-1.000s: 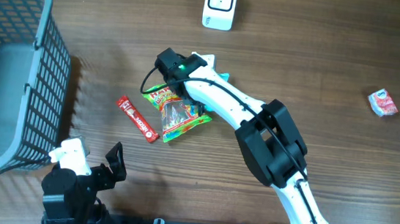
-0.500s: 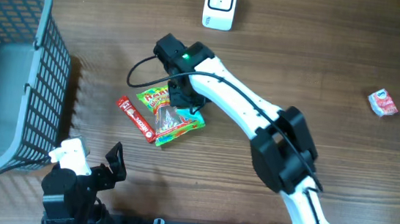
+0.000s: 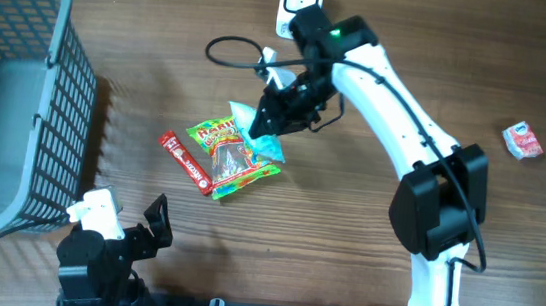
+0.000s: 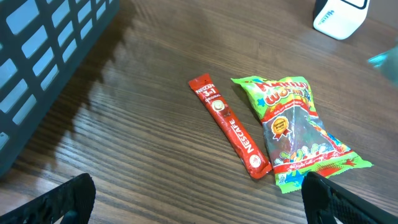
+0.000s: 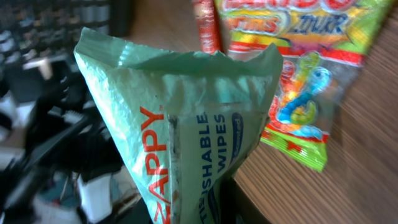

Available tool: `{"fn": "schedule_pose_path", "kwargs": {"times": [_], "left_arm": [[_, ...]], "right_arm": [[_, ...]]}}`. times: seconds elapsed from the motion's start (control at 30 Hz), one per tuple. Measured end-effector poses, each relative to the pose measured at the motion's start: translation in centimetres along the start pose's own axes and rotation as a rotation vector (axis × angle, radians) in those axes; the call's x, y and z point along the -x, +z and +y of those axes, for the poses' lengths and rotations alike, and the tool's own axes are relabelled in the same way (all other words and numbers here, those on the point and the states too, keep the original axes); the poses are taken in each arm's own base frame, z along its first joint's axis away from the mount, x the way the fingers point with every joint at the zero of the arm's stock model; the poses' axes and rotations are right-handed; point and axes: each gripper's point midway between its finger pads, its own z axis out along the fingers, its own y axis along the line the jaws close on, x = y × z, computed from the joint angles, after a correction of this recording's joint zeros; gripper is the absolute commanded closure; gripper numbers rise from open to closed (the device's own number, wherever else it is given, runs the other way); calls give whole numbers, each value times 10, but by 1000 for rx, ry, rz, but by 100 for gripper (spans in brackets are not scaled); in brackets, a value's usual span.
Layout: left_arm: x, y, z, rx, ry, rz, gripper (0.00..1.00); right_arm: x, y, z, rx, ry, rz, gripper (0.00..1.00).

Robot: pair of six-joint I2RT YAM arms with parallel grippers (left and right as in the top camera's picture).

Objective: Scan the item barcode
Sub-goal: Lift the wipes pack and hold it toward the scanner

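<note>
My right gripper (image 3: 289, 106) is shut on a pale green wipes packet (image 3: 258, 127), held in the air just above the upper right corner of a green gummy candy bag (image 3: 233, 155). In the right wrist view the packet (image 5: 186, 124) fills the middle, hiding my fingers, and no barcode shows on this face. The white scanner (image 3: 300, 5) stands at the table's far edge, a short way beyond the gripper. My left gripper (image 3: 128, 223) rests open near the front left with nothing between its fingers (image 4: 68, 200).
A red Nescafe stick (image 3: 188, 162) lies left of the candy bag. A grey plastic basket (image 3: 60, 12) fills the left side. A small red-and-white packet (image 3: 522, 140) lies at the far right. A black cable (image 3: 225, 46) loops beside the scanner.
The right arm has lifted the wipes packet off the table beside the candy bag and turned its wrist. The left arm has not moved.
</note>
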Motion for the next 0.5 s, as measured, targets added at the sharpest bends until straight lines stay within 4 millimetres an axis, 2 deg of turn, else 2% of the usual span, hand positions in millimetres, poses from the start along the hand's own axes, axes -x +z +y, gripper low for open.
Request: {"fn": "schedule_pose_path", "kwargs": {"times": [0.13, 0.23, 0.3, 0.37, 0.5], "left_arm": [[0, 0, 0, 0, 0, 0, 0], [0, 0, 0, 0, 0, 0, 0], [0, 0, 0, 0, 0, 0, 0], [0, 0, 0, 0, 0, 0, 0], [0, 0, 0, 0, 0, 0, 0]], "right_arm": [[0, -7, 12, 119, -186, -24, 96], [-1, -7, 31, 256, -248, -47, 96], [-1, -12, 48, 365, -228, -66, 96], [2, -20, 67, 487, -134, -71, 96], [3, -28, 80, 575, 69, -28, 95]]}}
